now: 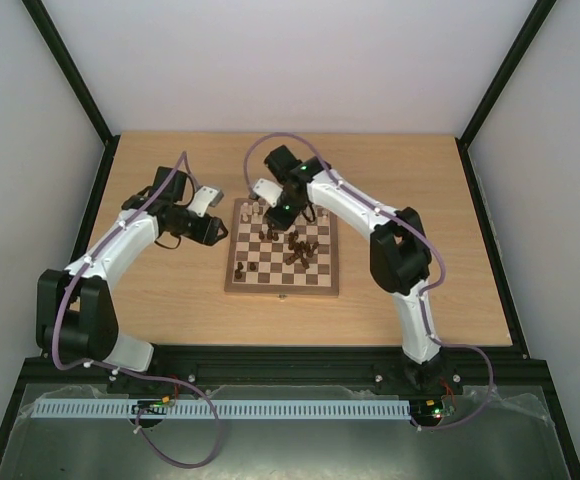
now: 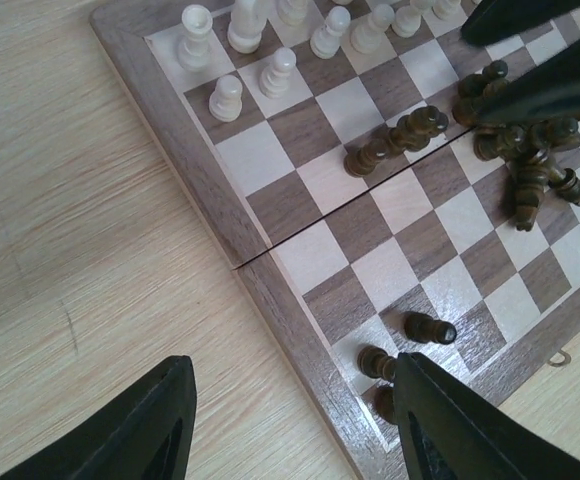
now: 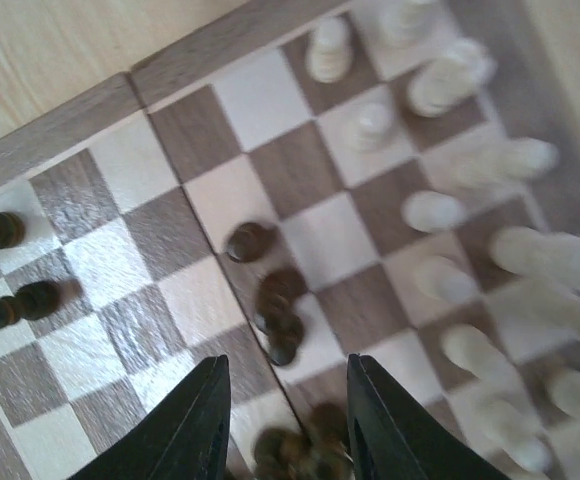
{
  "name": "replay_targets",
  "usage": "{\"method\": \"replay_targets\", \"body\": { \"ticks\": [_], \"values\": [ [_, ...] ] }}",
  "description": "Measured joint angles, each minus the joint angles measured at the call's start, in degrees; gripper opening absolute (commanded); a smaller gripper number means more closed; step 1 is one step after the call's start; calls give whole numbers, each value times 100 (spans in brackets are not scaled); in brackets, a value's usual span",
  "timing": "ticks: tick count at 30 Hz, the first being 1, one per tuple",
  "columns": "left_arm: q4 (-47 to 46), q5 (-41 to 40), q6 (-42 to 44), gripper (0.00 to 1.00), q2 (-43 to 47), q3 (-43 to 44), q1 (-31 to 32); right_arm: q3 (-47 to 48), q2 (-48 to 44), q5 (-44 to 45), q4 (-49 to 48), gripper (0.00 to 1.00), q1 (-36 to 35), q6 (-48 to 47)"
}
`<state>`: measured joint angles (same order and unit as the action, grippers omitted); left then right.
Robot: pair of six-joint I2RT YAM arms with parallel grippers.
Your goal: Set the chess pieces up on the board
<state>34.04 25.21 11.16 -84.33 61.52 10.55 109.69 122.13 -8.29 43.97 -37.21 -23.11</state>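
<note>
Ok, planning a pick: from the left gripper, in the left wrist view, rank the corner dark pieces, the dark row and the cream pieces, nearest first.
1. Corner dark pieces, bottom right.
2. Dark row, centre.
3. Cream pieces, far top.

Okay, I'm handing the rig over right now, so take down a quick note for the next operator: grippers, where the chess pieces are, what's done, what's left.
The left gripper is open and empty, at the left edge of the board.
The right gripper is open and grips nothing, over the board with dark pieces below it.
Done: the pale pieces stand along the far rows; I cannot confirm the count.
Not done: the dark heap lies tumbled mid-board, and three dark pieces sit by the corner nearest the left gripper.
Left: stand the dark ones in the near rows.
</note>
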Motion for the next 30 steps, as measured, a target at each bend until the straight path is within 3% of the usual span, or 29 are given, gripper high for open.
{"method": "replay_targets", "body": {
  "ticks": [6, 12, 20, 30],
  "values": [
    [-7, -2, -37, 59, 59, -74, -98, 170, 448, -59, 142, 35, -249, 0],
    [-31, 2, -107, 60, 59, -74, -192, 269, 549, -57, 170, 25, -238, 31],
    [-37, 9, -131, 60, 59, -85, -223, 330, 691, -68, 177, 22, -219, 50],
    [-72, 13, -142, 60, 61, -140, -249, 339, 796, -164, 179, 9, -219, 72]
  ]
}}
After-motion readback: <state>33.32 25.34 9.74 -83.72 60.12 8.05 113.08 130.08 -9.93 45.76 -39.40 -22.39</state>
